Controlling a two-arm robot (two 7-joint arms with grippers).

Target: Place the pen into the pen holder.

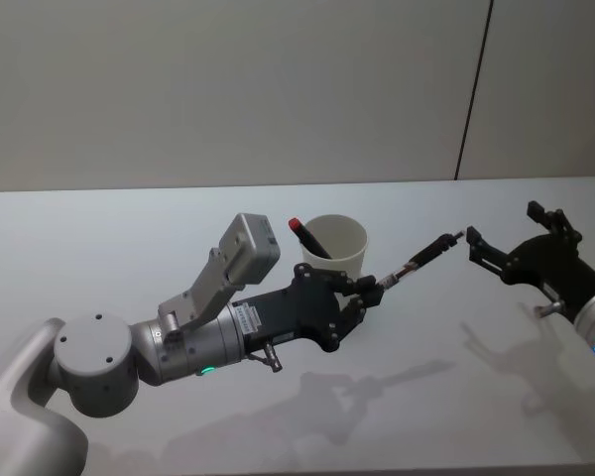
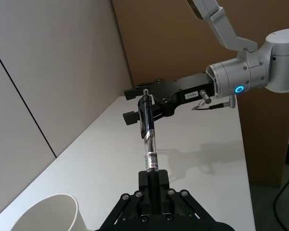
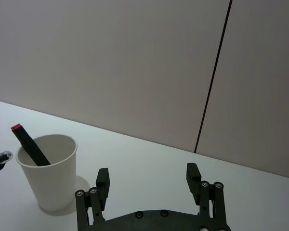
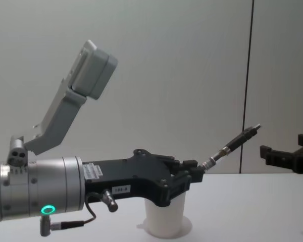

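Observation:
My left gripper (image 1: 375, 288) is shut on the lower end of a black and clear pen (image 1: 424, 256), held in the air just right of the pen holder (image 1: 337, 243), a white paper cup. The pen slants up and to the right. Its free tip ends close to my right gripper (image 1: 501, 226), which is open and holds nothing. In the left wrist view the pen (image 2: 149, 139) runs from my left gripper (image 2: 153, 175) to the open fingers of the right gripper (image 2: 133, 105). The pen holder (image 3: 48, 178) stands upright on the table.
A black marker with a red cap (image 1: 307, 236) leans inside the cup. The white table (image 1: 129, 238) runs back to a grey wall with a dark vertical seam (image 1: 474, 89). A brown panel (image 2: 183, 38) stands beyond the table's right end.

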